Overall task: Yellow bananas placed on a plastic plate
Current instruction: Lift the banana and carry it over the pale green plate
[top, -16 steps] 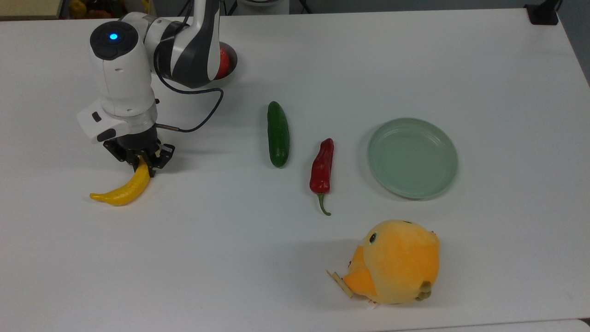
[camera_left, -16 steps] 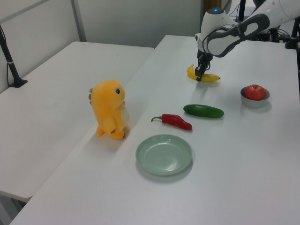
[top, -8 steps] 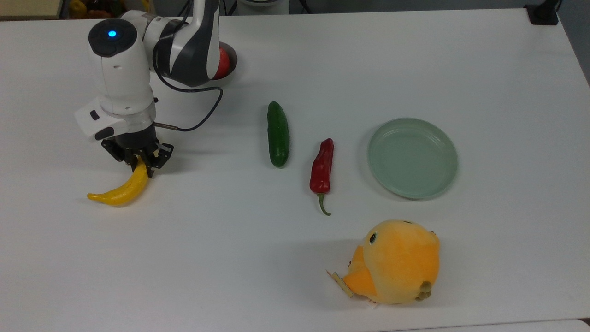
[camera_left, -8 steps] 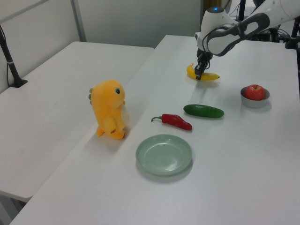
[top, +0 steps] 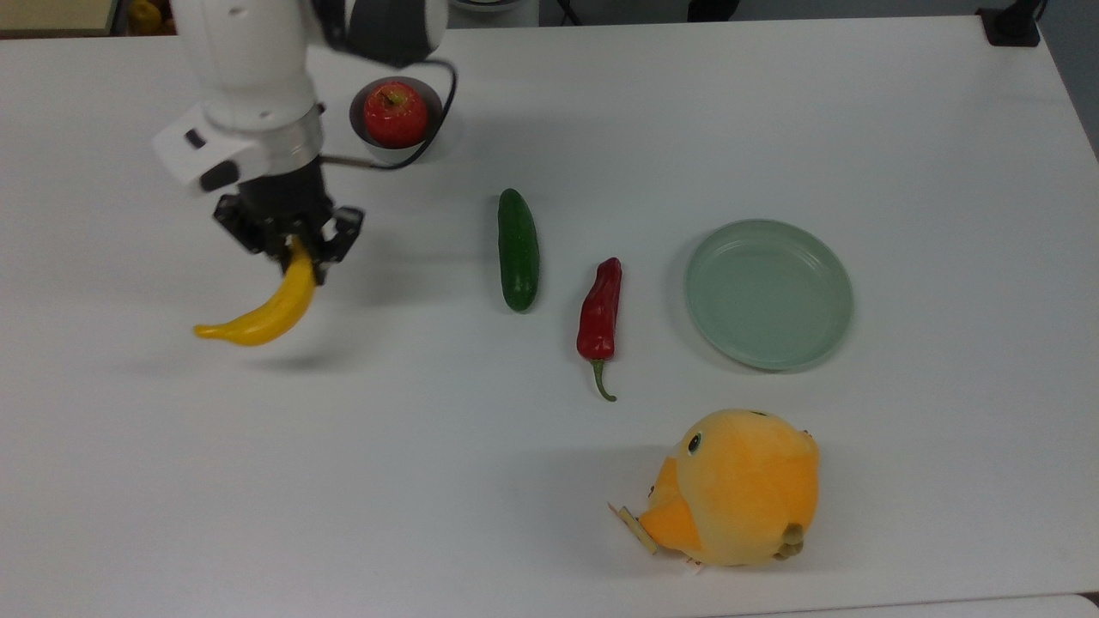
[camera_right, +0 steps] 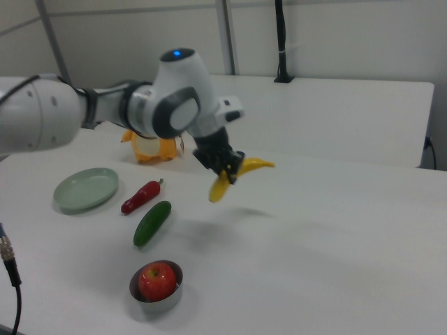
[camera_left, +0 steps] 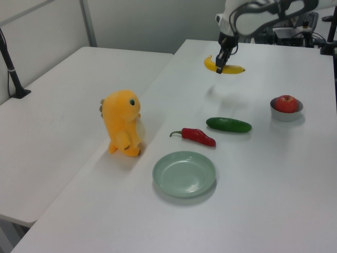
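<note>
You have a plain white table [top: 549, 515] under you, with a second white table beside it in the left view.

In the top view, the gripper [top: 292, 245] is clamped near the middle of the yellow bananas [top: 262, 311], a single curved fruit that hangs below the fingers with a soft shadow apart from it on the table. A second ago it lay on the surface under the lowered hand; now it is lifted clear and sits further toward the top view's right. So the pick looks done and the carry is what remains. The plastic plate [top: 768, 293] is bare and well apart, at the top view's right, with a cucumber [top: 519, 249] and a red chilli [top: 599, 313] lying between.

In the left view, the gripper [camera_left: 223, 59] holds the yellow bananas [camera_left: 224, 66] high over the far end of the table, where before they rested on it; the plastic plate [camera_left: 184, 174] is near the camera.

In the right view, the gripper [camera_right: 227, 167] grips the yellow bananas [camera_right: 236, 176] near the middle, the two ends drooping either side. The plastic plate [camera_right: 86, 188] lies at the right view's left, beyond the chilli.
</note>
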`<state>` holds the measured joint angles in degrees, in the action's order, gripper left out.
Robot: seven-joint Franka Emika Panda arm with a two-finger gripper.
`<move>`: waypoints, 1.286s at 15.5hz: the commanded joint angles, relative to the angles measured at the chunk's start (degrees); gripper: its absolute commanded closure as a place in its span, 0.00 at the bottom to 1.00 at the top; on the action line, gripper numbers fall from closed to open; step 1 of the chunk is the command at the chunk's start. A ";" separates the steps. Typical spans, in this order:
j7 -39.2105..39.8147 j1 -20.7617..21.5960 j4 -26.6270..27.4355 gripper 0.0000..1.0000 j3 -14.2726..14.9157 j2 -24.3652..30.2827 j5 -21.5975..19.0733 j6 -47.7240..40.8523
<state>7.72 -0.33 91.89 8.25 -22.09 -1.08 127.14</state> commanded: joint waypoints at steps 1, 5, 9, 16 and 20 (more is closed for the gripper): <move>0.28 4.62 1.53 0.84 0.36 6.52 -1.99 -8.55; -1.47 9.54 1.45 0.84 -0.08 9.95 -3.05 -14.98; -6.74 10.79 1.18 0.84 -5.16 10.22 -3.14 -15.25; -9.73 14.38 1.09 0.84 -11.94 7.86 -2.96 -14.29; -13.78 18.25 1.27 0.84 -13.61 4.87 -2.00 -7.89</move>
<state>-2.90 15.49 92.50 -4.22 -15.49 -3.57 114.15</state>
